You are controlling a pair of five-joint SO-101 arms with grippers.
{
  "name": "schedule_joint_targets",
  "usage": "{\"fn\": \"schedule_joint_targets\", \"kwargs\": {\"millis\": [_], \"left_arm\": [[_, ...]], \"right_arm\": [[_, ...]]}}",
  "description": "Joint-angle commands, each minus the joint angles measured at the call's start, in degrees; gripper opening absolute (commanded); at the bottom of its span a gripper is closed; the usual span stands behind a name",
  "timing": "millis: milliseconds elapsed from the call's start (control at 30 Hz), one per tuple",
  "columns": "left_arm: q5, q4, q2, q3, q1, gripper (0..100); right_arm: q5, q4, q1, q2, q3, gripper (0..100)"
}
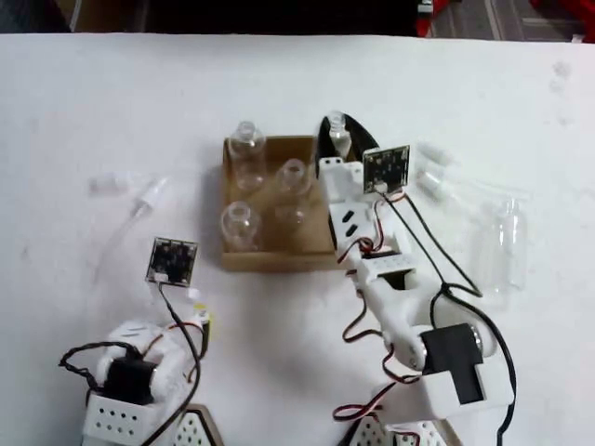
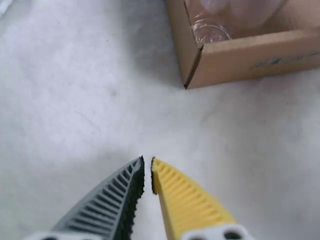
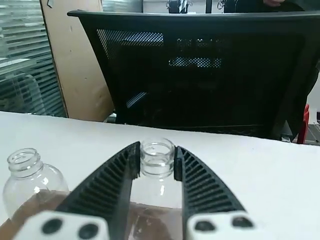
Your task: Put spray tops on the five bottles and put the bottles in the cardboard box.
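- Under both arms, the white table (image 1: 93,111) – everything sits on it.
- Just ahead of the left gripper (image 2: 147,167), the cardboard box (image 2: 240,55) shows its near corner. The box lies beside the right arm, on its inner side.
- Left gripper: fingers closed together, nothing between them. It hangs low over bare table, short of the box.
- Right gripper (image 3: 156,160): jaws clamped on the neck of a clear bottle (image 3: 157,150). It holds the bottle upright at the box's far corner on its own side. I can't tell if the bottle is inside the wall or just over the edge.
- Beside the held bottle, toward the left arm, three more bottles stand in the box (image 1: 246,149) (image 1: 291,177) (image 1: 239,223). All have open necks, no tops.
- Well off to the outer side of the right arm, a fifth bottle (image 1: 502,246) lies on its side on the table.
- Near that loose bottle, a few spray tops (image 1: 432,172). More spray tops (image 1: 144,193) lie ahead of the left gripper, out to its outer side.
- Progress, as I judge it: the boxing is about half done and the capping hasn't started – no bottle I can see wears a top.
- Left to do: fit all five tops, box the loose bottle and settle the held one.
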Motion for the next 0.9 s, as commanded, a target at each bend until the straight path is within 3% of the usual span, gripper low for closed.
{"fn": "schedule_joint_targets", "kwargs": {"millis": [0, 867], "left_arm": [[0.8, 0.4, -0.5, 0.0, 0.7, 3], [0.8, 0.4, -0.5, 0.0, 0.7, 3]], "right_arm": [[0.9, -1.7, -0.2, -0.1, -2.1, 1.5], [1.0, -1.1, -0.2, 0.0, -1.9, 1.8]]}}
